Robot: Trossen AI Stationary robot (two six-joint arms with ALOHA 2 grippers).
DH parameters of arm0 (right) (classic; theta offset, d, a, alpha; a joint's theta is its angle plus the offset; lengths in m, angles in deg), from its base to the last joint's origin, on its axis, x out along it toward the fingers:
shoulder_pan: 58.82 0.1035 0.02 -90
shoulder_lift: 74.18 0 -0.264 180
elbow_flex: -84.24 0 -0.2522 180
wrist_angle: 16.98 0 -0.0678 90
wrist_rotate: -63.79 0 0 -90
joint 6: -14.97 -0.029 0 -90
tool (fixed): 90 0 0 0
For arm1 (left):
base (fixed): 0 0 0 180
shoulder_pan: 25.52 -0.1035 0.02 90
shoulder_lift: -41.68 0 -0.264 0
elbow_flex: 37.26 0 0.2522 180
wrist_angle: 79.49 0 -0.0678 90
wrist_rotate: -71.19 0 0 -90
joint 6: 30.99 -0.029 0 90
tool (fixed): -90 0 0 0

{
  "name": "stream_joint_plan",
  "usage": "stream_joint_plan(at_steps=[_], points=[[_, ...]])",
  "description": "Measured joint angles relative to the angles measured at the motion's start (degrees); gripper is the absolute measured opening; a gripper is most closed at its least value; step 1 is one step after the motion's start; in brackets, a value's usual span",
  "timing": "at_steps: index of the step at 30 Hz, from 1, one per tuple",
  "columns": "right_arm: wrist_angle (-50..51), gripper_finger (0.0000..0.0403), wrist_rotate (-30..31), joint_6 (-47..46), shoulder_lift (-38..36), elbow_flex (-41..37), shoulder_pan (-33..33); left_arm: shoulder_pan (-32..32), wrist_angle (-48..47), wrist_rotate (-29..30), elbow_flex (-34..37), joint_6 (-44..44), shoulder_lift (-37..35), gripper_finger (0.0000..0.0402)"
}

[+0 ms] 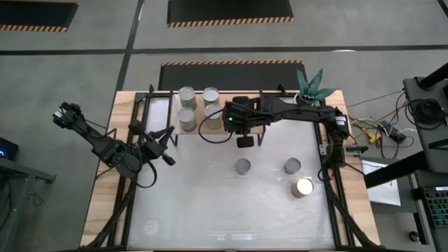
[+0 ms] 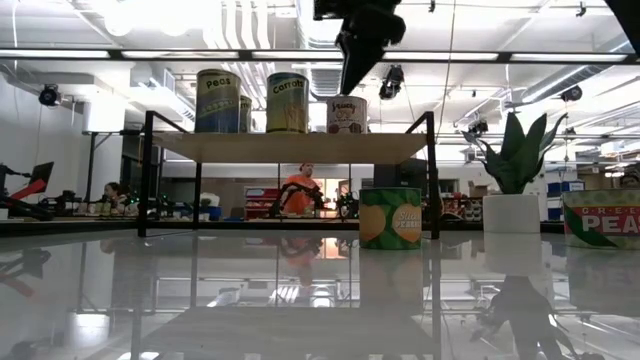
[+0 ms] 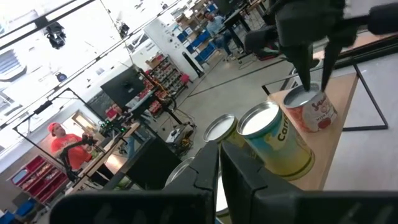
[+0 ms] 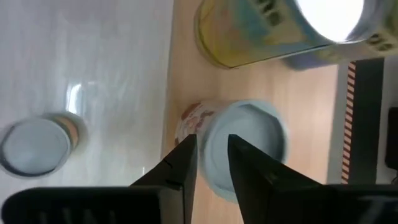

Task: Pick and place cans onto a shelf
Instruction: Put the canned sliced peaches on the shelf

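The low view is showing labels on the shelf (image 2: 290,147): Peas, Carrots and a red-and-white soup can (image 2: 347,115), hidden from overhead. The right gripper (image 1: 228,120) is hanging over that can, fingers nearly closed, gripping nothing. The left gripper (image 1: 165,140) is waiting beside the shelf, slightly parted.

five upright cans (image 1: 187,96) on the shelf (image 1: 157,112); three cans (image 1: 243,166) on table.

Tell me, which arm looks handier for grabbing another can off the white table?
Probably the right. Its gripper hovers at the wooden-topped shelf, beside the three silvery-lidded cans on the table. The left gripper waits at the shelf's far end, farther from them.
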Motion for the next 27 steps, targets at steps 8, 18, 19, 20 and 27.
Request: stream_joint_plan(at_steps=[8,18,19,20,27], points=[[14.70,0.0069,-3.79,-13.62,-0.58,9.04,1.39,0.00,0.07,-0.02,0.00,0.02,0.00,0.0000],[19.66,0.0090,-17.15,-42.07,-3.30,1.54,11.01,0.02,0.09,-0.04,0.00,0.53,0.00,0.0000],[19.30,0.0095,-16.24,-42.46,-3.45,-0.07,12.46,0.02,0.11,-0.04,0.00,0.66,0.00,0.0000],[18.77,0.0101,-15.19,-42.56,-3.50,-1.71,14.01,0.02,0.09,-0.04,0.00,0.77,0.00,0.0000],[3.64,0.0140,-7.28,-32.24,-3.55,-14.80,23.07,0.02,0.07,-0.07,0.00,0.84,0.02,0.0000]])
